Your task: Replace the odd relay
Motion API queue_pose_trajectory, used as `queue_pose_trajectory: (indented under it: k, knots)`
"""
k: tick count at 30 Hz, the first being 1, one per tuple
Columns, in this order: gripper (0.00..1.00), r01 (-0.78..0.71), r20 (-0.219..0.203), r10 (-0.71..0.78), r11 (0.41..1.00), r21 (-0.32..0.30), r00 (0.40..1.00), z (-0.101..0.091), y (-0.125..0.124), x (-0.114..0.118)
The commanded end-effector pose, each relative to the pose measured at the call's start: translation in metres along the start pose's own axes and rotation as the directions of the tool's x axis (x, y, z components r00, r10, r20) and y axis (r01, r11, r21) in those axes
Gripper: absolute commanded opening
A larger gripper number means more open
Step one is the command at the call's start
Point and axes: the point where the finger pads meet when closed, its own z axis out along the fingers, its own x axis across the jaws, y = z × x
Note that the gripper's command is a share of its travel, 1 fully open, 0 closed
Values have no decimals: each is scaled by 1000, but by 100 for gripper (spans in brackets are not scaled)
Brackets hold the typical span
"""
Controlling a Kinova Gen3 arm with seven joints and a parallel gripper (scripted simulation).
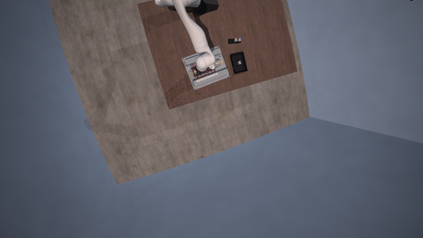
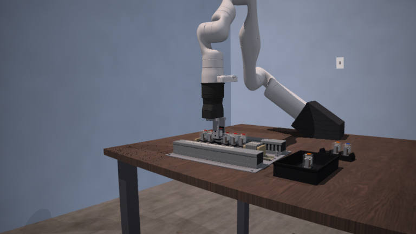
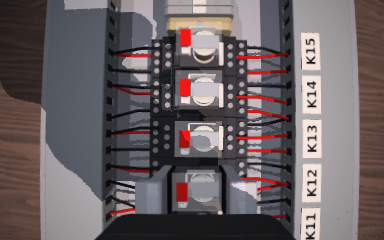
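Pincer (image 3: 196, 192): vertical over the relay row, fingers pinching a red-button relay (image 3: 196, 191) at position K12, slightly raised above neighbours K13–K15. Tray (image 2: 325, 170): on desk (image 2: 352, 194), right of panel, well apart; holds orange-button relay (image 2: 307, 160).

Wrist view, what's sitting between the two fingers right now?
In the wrist view, a red-button relay sits clamped between the fingers, in the K12 position, just below the K13 relay.
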Motion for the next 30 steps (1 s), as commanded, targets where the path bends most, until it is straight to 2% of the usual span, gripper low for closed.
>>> queue_pose_trajectory:
  k: [1,30]
  knots:
    - [0,-5,-2,5,1000,2,1000,-2,0,1]
    - [0,-1,-2,1,1000,2,1000,-1,0,1]
